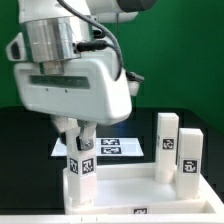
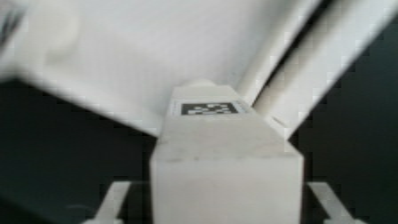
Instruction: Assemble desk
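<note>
From my station I see the gripper (image 1: 78, 143) reaching straight down over the near corner of the tabletop (image 1: 125, 190) on the exterior view's left. Its fingers pinch a white square-section leg (image 1: 82, 166) near the top, and that leg stands upright with its foot at the corner of the tabletop; I think it sits in the socket there, though the view is too coarse to be sure. A black-and-white tag shows on the leg's front face.

On the exterior view's right, two more legs stand upright on the tabletop, the rear leg (image 1: 167, 140) just behind the front leg (image 1: 189, 158), each bearing a tag. Behind the tabletop, the marker board (image 1: 112, 147) lies flat on the black table (image 1: 20, 135).

In the wrist view the held leg (image 2: 221, 150) fills the middle between both fingers (image 2: 118, 200), the white tabletop (image 2: 125, 50) behind it.
</note>
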